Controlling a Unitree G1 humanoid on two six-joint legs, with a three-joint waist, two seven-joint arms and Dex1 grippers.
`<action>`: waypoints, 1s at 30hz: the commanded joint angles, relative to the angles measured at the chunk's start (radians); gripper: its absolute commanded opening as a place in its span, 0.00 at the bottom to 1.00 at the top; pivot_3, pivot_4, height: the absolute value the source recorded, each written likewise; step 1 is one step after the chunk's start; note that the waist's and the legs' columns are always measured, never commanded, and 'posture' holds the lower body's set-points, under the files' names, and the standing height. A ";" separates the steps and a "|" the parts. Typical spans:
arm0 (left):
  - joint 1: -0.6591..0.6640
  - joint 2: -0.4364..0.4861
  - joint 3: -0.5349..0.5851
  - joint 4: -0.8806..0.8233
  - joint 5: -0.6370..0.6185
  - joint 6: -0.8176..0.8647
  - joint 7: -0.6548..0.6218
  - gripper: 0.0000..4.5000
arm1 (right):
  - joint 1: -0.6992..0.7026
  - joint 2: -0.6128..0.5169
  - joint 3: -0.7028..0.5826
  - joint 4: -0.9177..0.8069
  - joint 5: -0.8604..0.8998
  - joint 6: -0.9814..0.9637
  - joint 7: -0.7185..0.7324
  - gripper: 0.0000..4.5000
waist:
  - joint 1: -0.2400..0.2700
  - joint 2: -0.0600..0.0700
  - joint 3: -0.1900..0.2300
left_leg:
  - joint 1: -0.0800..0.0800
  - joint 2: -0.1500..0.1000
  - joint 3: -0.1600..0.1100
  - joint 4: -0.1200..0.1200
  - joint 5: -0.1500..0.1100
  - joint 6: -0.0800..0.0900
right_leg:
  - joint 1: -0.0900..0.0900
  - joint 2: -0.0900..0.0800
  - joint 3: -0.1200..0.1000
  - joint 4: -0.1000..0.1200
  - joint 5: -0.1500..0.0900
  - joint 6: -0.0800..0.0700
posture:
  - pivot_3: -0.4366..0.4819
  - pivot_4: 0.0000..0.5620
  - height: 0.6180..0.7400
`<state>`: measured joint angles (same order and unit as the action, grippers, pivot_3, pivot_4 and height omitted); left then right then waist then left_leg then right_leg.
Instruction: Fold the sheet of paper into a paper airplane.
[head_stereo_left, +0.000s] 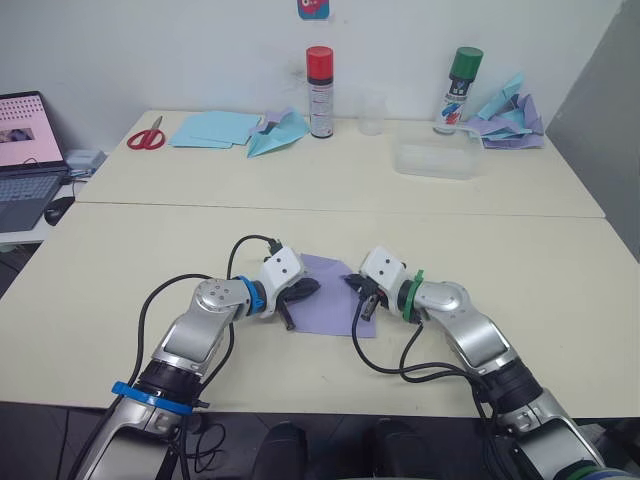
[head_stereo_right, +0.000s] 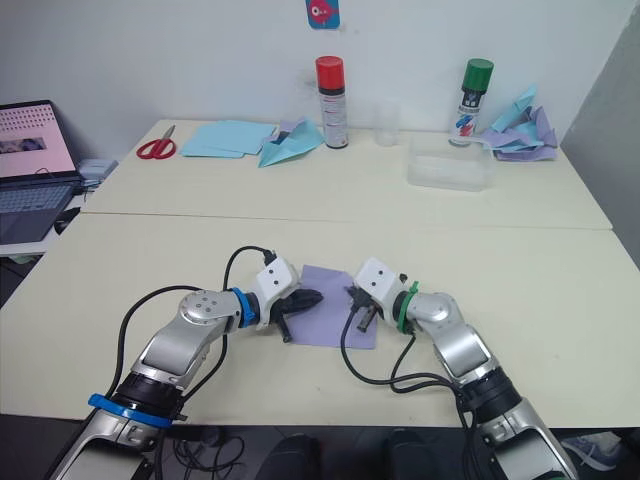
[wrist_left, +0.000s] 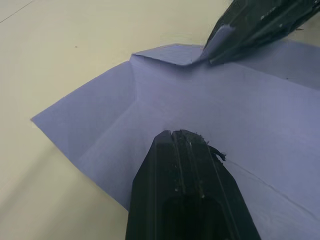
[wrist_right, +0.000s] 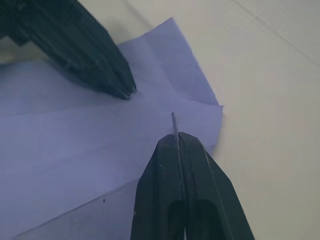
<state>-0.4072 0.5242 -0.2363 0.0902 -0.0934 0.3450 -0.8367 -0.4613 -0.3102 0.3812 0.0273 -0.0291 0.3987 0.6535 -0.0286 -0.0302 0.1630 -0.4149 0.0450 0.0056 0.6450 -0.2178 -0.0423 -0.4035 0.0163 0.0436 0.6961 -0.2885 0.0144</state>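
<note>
— Where's the sheet of paper (head_stereo_left: 326, 293) now?

— On the near tabletop (head_stereo_left: 500, 290), between my two hands. My left hand (head_stereo_left: 306, 291) has its fingers pressed together, tips resting on the sheet's left part. My right hand (head_stereo_left: 360, 293) is pinching the sheet's right edge, lifting it slightly.

— How far along?

— Early, I'd judge. I see faint creases and one corner turned over, but it's mostly flat. The nose and wing folds are all left.
</note>
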 joint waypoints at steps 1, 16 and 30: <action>-0.001 -0.004 -0.026 0.040 0.034 0.024 0.002 0.00 | -0.032 0.000 0.008 0.007 -0.017 -0.004 0.015 0.00 | 0.000 0.000 0.000 | 0.000 0.000 0.000 0.000 0.000 0.000 | 0.000 0.000 0.000 0.000 0.000 0.000 | 0.48 0.27 1.00; -0.022 -0.022 -0.015 0.044 0.018 0.036 -0.012 0.00 | -0.038 -0.021 0.047 0.007 -0.066 0.043 0.077 0.00 | 0.001 0.000 0.000 | 0.000 0.000 0.000 0.000 0.000 0.000 | 0.000 0.000 0.000 0.000 0.000 0.000 | 0.48 0.27 1.00; -0.173 -0.178 0.034 0.144 -0.063 0.148 0.015 0.00 | -0.041 -0.014 0.028 -0.007 -0.037 0.089 0.105 0.59 | -0.001 0.000 0.000 | -0.002 -0.001 0.000 -0.002 0.000 0.000 | -0.001 0.003 -0.001 -0.002 0.000 0.000 | 0.48 0.27 1.00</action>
<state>-0.5610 0.3524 -0.1922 0.2266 -0.1569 0.5118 -0.8185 -0.5150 -0.3261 0.3959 0.0337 -0.0802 0.4680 0.7338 -0.0300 -0.0305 0.1632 -0.4165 0.0442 0.0054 0.6431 -0.2178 -0.0422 -0.4046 0.0193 0.0429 0.6939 -0.2885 0.0146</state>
